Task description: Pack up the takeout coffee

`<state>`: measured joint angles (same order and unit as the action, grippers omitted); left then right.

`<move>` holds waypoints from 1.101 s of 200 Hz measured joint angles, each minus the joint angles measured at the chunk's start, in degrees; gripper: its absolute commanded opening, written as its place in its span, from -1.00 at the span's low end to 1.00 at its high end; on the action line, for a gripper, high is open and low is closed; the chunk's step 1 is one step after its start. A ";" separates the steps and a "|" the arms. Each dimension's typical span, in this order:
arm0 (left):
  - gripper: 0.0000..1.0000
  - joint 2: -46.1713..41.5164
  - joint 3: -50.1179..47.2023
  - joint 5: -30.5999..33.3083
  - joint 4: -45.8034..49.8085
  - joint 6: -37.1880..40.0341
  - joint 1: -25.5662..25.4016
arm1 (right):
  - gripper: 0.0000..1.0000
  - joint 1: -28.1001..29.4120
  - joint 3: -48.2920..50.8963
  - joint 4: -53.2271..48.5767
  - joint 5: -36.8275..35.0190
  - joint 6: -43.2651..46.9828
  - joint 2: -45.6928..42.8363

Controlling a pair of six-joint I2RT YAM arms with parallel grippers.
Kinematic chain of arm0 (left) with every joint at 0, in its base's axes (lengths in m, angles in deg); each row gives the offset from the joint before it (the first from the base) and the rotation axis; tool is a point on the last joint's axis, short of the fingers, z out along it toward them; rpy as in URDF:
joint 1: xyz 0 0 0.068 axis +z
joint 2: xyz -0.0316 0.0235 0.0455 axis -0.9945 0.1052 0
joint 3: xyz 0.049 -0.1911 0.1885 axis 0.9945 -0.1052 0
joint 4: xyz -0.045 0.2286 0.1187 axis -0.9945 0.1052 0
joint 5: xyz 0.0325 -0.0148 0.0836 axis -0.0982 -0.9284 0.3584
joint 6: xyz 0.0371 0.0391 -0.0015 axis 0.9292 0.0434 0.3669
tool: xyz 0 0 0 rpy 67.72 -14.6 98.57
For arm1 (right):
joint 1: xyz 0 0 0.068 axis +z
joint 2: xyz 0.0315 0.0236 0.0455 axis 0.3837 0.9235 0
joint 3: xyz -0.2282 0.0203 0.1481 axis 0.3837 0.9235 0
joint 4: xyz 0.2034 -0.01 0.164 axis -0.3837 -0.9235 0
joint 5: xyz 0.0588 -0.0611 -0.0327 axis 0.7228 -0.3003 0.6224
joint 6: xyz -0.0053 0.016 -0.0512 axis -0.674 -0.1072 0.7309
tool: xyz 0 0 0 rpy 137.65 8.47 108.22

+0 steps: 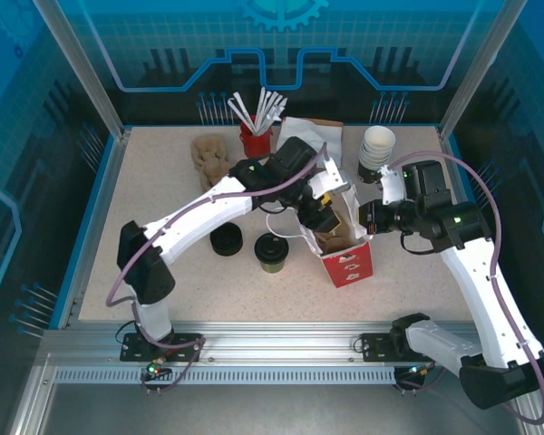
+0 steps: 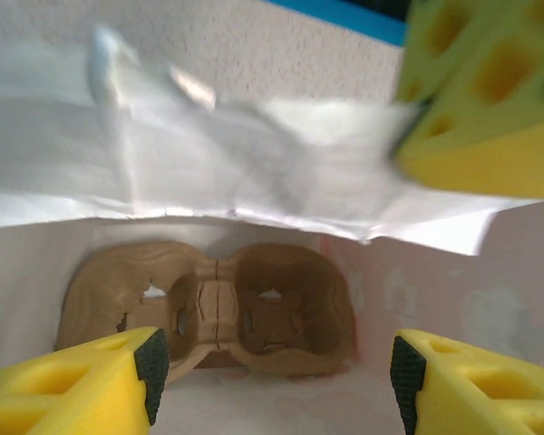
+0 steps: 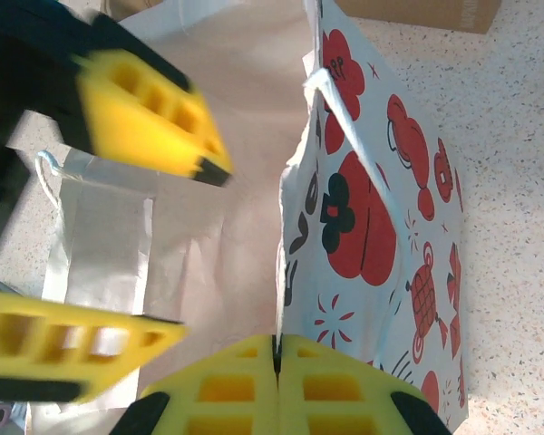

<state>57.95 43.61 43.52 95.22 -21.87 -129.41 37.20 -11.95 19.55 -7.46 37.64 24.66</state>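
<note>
The takeout coffee [image 1: 271, 252], a small olive-brown cup with a black lid, stands on the table left of the red and white patterned bag [image 1: 349, 261]. My left gripper [image 1: 325, 217] is down in the bag's mouth, open, with nothing between its fingers. In the left wrist view the left gripper [image 2: 276, 367] hangs above a brown pulp cup carrier [image 2: 218, 308] lying on the bag's bottom. My right gripper [image 3: 276, 352] is shut on the bag's rim [image 3: 295, 195] and holds the bag [image 3: 372, 208] open; it shows in the top view as the right gripper [image 1: 369, 220].
A low stack of black lids [image 1: 226, 239] sits left of the coffee. At the back stand a stack of lidless cups [image 1: 377, 148], a red pot of stirrers [image 1: 256, 136], more pulp carriers [image 1: 209, 150] and a brown box [image 1: 317, 131].
</note>
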 measured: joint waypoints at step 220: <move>0.13 -20.00 -19.06 30.69 -9.51 -49.59 0.00 | -1.00 -0.04 5.46 9.77 0.33 -15.02 -4.59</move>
<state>37.95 24.55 74.21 85.71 -71.46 -129.41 37.15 -6.49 29.32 -7.13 22.62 20.07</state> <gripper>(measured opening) 0.578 0.066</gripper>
